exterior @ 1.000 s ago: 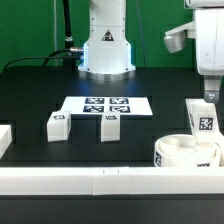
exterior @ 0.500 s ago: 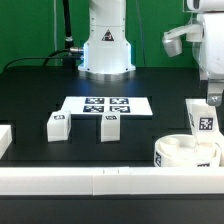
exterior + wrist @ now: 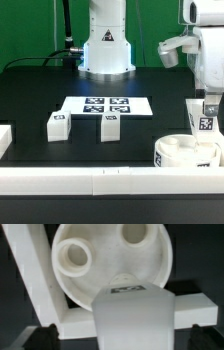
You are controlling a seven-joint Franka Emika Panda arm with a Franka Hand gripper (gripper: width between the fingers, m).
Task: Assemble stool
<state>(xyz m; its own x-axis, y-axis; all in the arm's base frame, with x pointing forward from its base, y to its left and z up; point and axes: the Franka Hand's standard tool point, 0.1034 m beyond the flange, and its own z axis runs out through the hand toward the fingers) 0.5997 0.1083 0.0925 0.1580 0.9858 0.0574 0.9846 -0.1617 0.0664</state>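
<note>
The white round seat (image 3: 183,150) lies at the exterior view's lower right beside the front rail, with its sockets showing in the wrist view (image 3: 100,258). One white tagged leg (image 3: 201,120) stands upright at the seat's far edge; I cannot tell whether it is seated in a socket. My gripper (image 3: 208,101) hangs right above this leg. In the wrist view the leg (image 3: 135,308) runs between my dark fingers (image 3: 42,336), with a gap on each side, so the gripper (image 3: 122,339) is open. Two more legs (image 3: 57,125) (image 3: 110,126) lie on the black table.
The marker board (image 3: 105,105) lies in the table's middle in front of the robot base (image 3: 106,45). A long white rail (image 3: 100,180) runs along the front edge. A white block (image 3: 4,140) sits at the exterior view's far left.
The arm's wrist has shifted toward the exterior view's left and come down over the upright leg. The seat and legs have not moved.
</note>
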